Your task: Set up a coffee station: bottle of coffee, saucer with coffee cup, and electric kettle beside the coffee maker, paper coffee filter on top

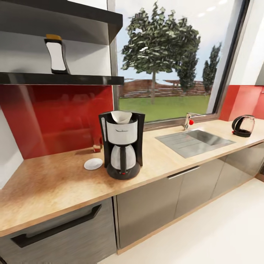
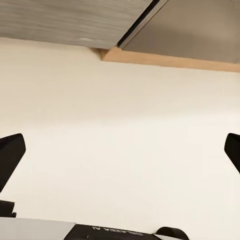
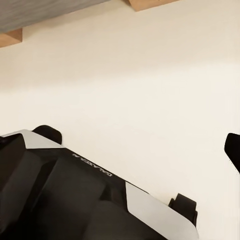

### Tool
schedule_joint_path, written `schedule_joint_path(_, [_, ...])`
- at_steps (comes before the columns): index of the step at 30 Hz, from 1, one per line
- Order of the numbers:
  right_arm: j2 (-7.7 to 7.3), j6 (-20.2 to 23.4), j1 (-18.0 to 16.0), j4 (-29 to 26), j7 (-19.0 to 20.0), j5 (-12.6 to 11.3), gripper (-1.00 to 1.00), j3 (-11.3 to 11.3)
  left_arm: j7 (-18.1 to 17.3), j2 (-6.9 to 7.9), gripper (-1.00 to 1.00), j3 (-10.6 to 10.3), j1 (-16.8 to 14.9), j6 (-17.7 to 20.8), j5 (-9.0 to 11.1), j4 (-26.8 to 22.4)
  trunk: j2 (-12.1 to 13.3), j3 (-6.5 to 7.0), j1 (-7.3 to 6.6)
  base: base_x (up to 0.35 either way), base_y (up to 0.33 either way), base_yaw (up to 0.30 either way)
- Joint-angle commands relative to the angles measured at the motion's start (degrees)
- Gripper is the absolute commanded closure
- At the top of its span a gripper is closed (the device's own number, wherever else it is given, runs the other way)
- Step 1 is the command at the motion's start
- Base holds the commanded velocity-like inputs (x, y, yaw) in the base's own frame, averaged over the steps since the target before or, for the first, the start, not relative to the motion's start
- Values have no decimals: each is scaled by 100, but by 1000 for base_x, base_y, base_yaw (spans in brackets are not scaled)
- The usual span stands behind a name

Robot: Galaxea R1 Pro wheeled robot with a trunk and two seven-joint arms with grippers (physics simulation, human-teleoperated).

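Observation:
The coffee maker (image 1: 123, 146) stands on the kitchen countertop (image 1: 51, 183), and the paper coffee filter (image 1: 121, 116) sits in its top. Just left of its base lies the saucer (image 1: 93, 164), with nothing on it. Behind the saucer, at the red wall, is a tiny object (image 1: 97, 147); I cannot tell if it is the coffee cup. The bottle of coffee (image 1: 57, 54) stands on the kitchen shelf (image 1: 73, 79). The electric kettle (image 1: 243, 125) is at the counter's far right end. My left gripper (image 2: 120, 155) is open over pale floor. My right gripper (image 3: 120, 150) shows both fingertips (image 3: 233, 150) spread wide.
An inset steel sink (image 1: 194, 141) with a tap (image 1: 189, 119) lies between the coffee maker and the kettle. Grey cabinet fronts (image 1: 146, 209) run below the worktop. A large window is behind the counter. A black and white robot part (image 3: 70, 195) lies behind the right gripper's left finger.

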Motion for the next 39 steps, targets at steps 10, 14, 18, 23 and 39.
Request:
schedule_joint_path(10, [14, -34, -3, -13, 24, 59, -100, -48, -42, -1, -100, 13, 1, 18, 43, -5, -4, -6, 1, 7, -30, 255])
schedule_joint_path(14, [15, -34, -3, -13, 24, 59, -100, -48, -42, -1, -100, 13, 1, 18, 42, -5, -4, -6, 1, -32, -157, 133])
schedule_joint_path(18, [15, -34, -4, -15, 24, 59, -100, -48, -42, -5, -100, 9, 1, 17, 43, -5, -4, -6, 1, -74, -251, 51])
schedule_joint_path(23, [17, -34, -4, -15, 24, 59, -100, -45, -42, -9, -100, 5, 1, 17, 43, -5, -4, -6, 1, -85, -275, 186])
schedule_joint_path(39, [39, -42, -4, -17, 15, 74, -100, -39, -42, -10, -100, 4, 1, 18, 39, -5, -4, -6, 1, -36, -94, 266])
